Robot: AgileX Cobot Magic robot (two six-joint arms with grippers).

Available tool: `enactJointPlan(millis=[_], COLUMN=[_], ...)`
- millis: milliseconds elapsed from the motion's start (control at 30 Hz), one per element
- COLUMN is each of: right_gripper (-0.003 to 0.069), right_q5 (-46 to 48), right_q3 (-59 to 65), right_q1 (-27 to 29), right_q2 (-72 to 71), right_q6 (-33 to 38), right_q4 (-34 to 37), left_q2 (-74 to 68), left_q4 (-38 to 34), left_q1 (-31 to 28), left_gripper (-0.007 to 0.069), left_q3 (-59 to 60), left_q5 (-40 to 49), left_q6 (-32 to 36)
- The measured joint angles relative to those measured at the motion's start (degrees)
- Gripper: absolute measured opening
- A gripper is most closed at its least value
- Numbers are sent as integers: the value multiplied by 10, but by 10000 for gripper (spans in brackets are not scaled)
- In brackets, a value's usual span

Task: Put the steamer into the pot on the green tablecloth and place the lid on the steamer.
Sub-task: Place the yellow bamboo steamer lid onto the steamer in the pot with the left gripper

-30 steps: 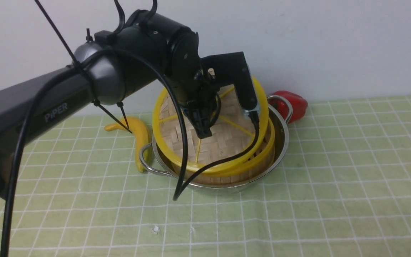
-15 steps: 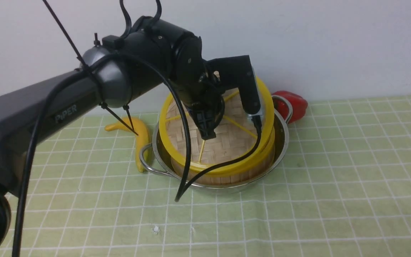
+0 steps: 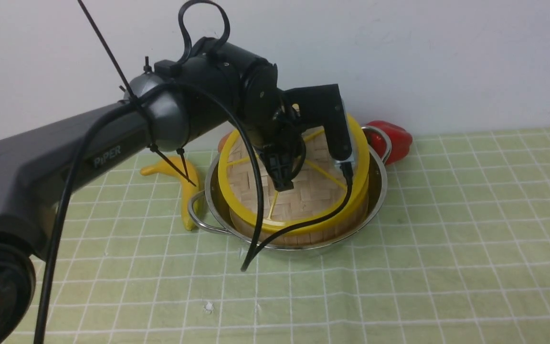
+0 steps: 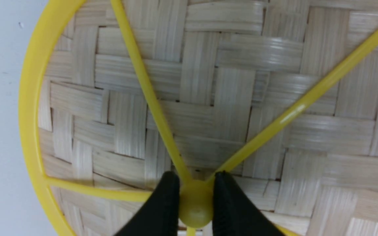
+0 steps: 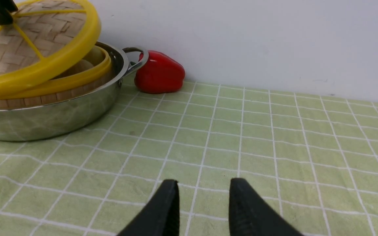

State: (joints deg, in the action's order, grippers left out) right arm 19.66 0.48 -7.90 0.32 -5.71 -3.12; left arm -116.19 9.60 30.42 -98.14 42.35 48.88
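The steel pot (image 3: 377, 191) stands on the green tablecloth (image 3: 447, 239) with the steamer (image 3: 299, 235) inside it. My left gripper (image 3: 282, 184) is shut on the centre knob (image 4: 195, 205) of the woven lid (image 3: 303, 196). It holds the lid tilted over the steamer, low at the near side and raised at the far side. In the right wrist view the lid (image 5: 31, 49) sits slanted on the steamer's yellow rim (image 5: 87, 73) in the pot (image 5: 44, 118). My right gripper (image 5: 203, 186) hangs slightly open and empty over bare cloth to the pot's right.
A yellow banana (image 3: 186, 184) lies on the cloth against the pot's left handle. A red bell pepper (image 3: 394, 138) sits behind the pot's right handle, near the white wall; it also shows in the right wrist view (image 5: 159, 73).
My left gripper has carried the lid rightward and down. The lid has flattened and now lies closer over the steamer's rim. The pot and steamer have not moved.
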Motion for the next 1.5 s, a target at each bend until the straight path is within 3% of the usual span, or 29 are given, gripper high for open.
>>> enactJointPlan(millis=[367, 1500], right_gripper=[240, 242], right_q5=[0, 0], right_q3=[0, 0], right_q1=[0, 0], right_q2=[0, 0], right_q6=[0, 0], right_q4=[0, 0], left_q2=[0, -10], left_q4=[-3, -6], left_q1=[0, 0], left_gripper=[116, 116], left_q3=[-38, -51], left_q5=[65, 87], left_q6=[-2, 17])
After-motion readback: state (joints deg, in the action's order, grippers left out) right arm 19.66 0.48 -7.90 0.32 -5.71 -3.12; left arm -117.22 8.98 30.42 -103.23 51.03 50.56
